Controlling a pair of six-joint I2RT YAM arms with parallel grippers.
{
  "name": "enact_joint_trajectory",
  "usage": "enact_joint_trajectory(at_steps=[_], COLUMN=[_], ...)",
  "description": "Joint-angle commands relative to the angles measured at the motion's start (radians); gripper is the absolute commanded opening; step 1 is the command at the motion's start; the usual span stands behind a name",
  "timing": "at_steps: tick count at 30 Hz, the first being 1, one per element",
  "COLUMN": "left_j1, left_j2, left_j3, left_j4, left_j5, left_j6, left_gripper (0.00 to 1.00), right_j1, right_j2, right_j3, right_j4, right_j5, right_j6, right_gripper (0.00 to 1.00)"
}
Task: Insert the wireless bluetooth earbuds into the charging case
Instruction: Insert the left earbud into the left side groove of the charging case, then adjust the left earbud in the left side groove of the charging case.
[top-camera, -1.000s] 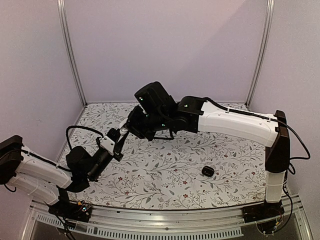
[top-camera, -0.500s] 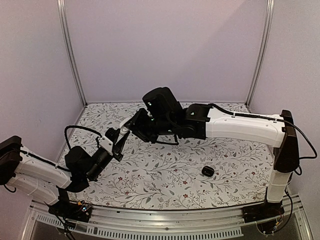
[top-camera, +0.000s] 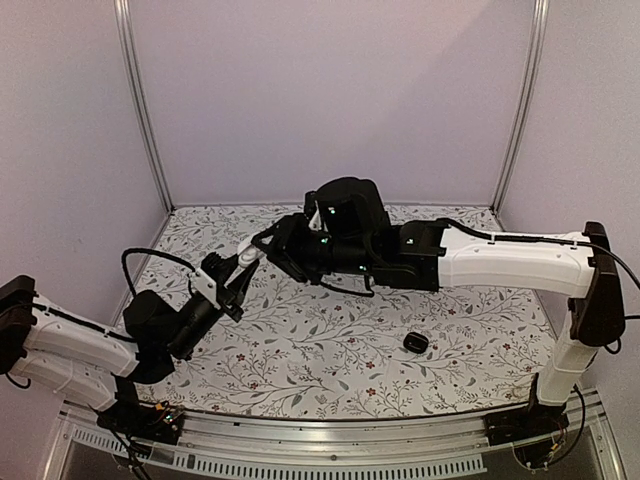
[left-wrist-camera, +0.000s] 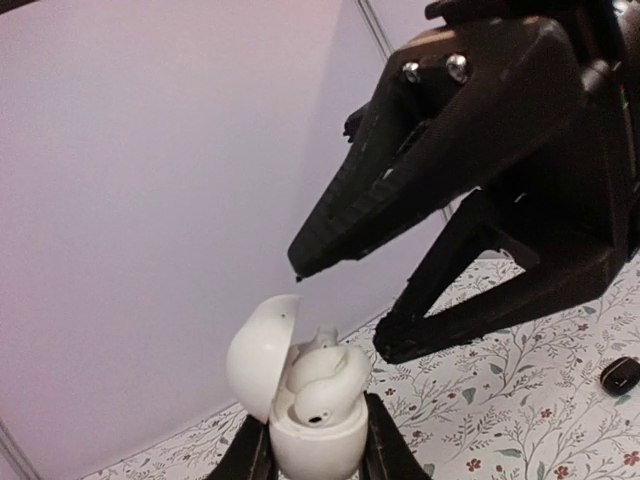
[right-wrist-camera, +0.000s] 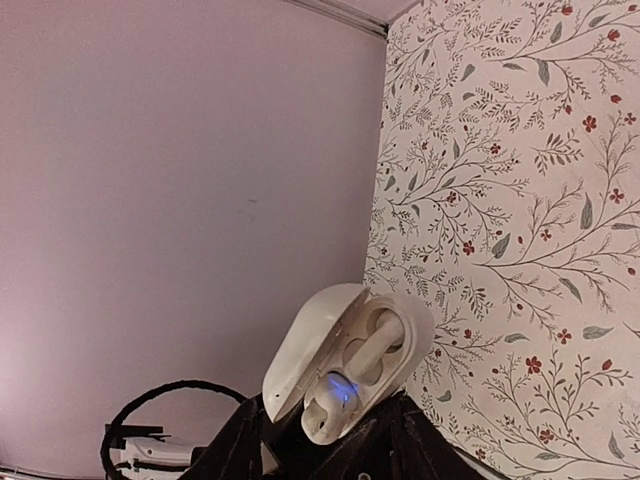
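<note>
My left gripper (left-wrist-camera: 312, 445) is shut on the base of a white charging case (left-wrist-camera: 318, 440), held upright above the table with its lid (left-wrist-camera: 258, 350) swung open. White earbuds (left-wrist-camera: 325, 385) lie in it. The front one rests across the top with its stem end toward the camera. In the right wrist view the case (right-wrist-camera: 400, 330) shows an earbud (right-wrist-camera: 375, 345) in its well and a blue light glowing below it. My right gripper (left-wrist-camera: 340, 310) hangs open just above and to the right of the case, with nothing between its fingers. From overhead, the two grippers meet at the left centre, case (top-camera: 246, 258) below the right gripper (top-camera: 268, 243).
A small black rounded object (top-camera: 416, 342) lies on the floral tablecloth (top-camera: 330, 350) toward the right front. It also shows at the edge of the left wrist view as a black rounded object (left-wrist-camera: 621, 374). Pale walls close in the back and sides. The left arm's cable (top-camera: 160, 258) loops nearby.
My right gripper's jaws have widened, and its wrist has drawn back to the right, away from the case. The left gripper has edged slightly upward, still holding the case.
</note>
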Motion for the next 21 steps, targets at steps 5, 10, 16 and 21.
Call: enact_joint_trajectory(at_steps=[5, 10, 16, 21], left_j1=[0.068, 0.091, 0.094, 0.093], left_j2=[-0.108, -0.186, -0.307, -0.365], left_j3=[0.009, 0.014, 0.020, 0.044], left_j4=[-0.137, -0.237, -0.391, -0.463], left_j5=[0.182, 0.367, 0.579, 0.735], left_j6=[-0.122, -0.203, -0.302, -0.370], left_gripper=[0.00, 0.00, 0.00, 0.00], right_j1=[-0.002, -0.007, -0.009, -0.009], right_j2=[-0.168, -0.316, -0.503, -0.505], right_j3=[-0.222, -0.357, -0.391, -0.277], right_j4=[0.246, 0.344, 0.284, 0.034], right_j5=[-0.048, -0.074, -0.141, -0.223], right_j6=[-0.209, -0.516, -0.997, -1.243], right_gripper=[0.44, 0.63, 0.79, 0.84])
